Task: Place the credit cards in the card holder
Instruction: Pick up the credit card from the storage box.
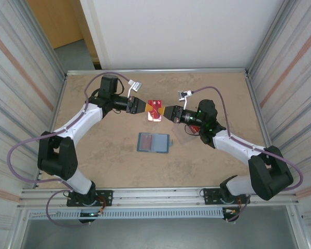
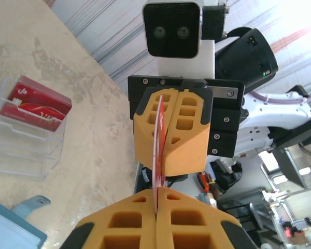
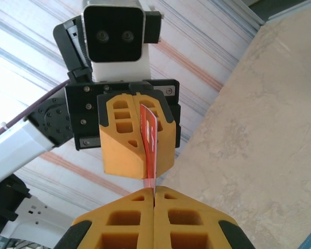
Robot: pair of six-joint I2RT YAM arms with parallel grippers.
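sitting in clear case [image 2: 26, 150], credit cards [image 2: 39, 106]

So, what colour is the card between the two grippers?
The card is red with white marks, clearest in the right wrist view.

A beige, marbled bench [image 1: 119, 166] sits between striped side walls [image 1: 20, 67], with a plain white panel [image 1: 171, 31] behind. Past its far left corner, grey floor [image 1: 75, 54] meets an orange-brown wooden surface [image 1: 54, 21]. Light is even.

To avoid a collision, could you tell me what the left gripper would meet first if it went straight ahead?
Probably the right gripper, facing it; both grip one card between them.
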